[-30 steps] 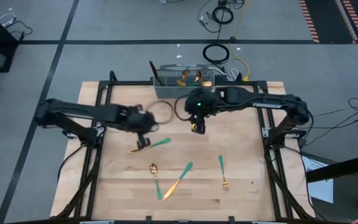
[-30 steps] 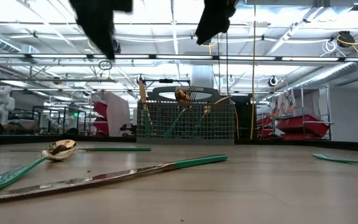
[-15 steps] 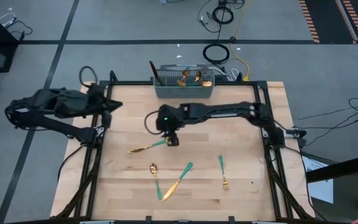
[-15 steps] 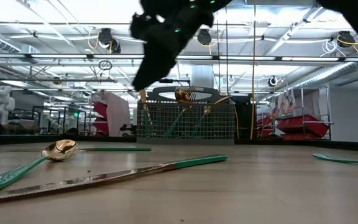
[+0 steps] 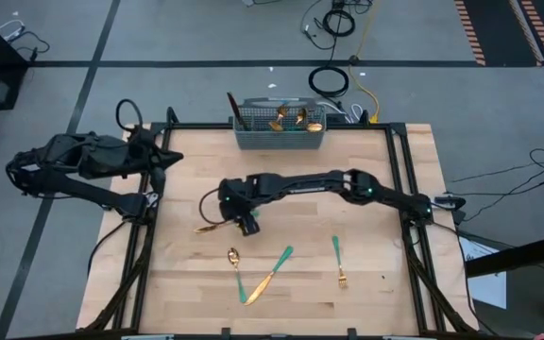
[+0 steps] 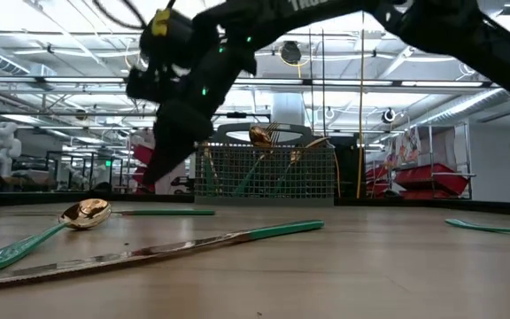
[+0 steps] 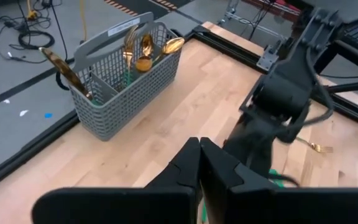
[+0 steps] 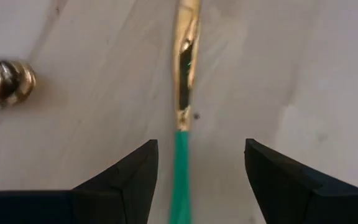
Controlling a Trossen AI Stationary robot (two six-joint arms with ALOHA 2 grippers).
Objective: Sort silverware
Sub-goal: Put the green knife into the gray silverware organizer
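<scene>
Presently, the stock on the pale wooden table [image 5: 366, 189], a planked top in a black frame:

Item: utensil [image 5: 217, 224] with a slim teal handle and a shiny gold head; whether spoon, fork or knife cannot be told. It lies directly under the right gripper [image 5: 246, 225]. In the right wrist view its handle [image 8: 180, 180] runs between the two dark, wedge-shaped fingers [image 8: 126, 180] and the gold part stretches ahead of them. The fingers stand wide apart on either side of the handle, clear of it, grasping nothing.

Item: spoon [image 5: 235, 266], round gold bowl, teal handle; near the right gripper, on its front-edge side. The bowl [image 8: 6, 82] shows in the right wrist view off to one side of the fingers.

Item: knife [image 5: 270, 275], long flat gold blade, teal handle; just beside the spoon, farther from the right gripper.

Item: fork [image 5: 338, 260], gold tines, teal handle; well apart from the right gripper, toward the table's right side.

Item: basket [image 5: 280, 132], grey wire mesh, rectangular with a carry handle, at the table's far edge, well away from both grippers. Several gold-headed pieces [image 7: 143, 51] stand upright in it.

Item: left gripper [image 7: 199, 163], drawn back over the table's left far corner, well apart from all loose silverware. Its dark fingers are pressed together, clenched on nothing.
</scene>
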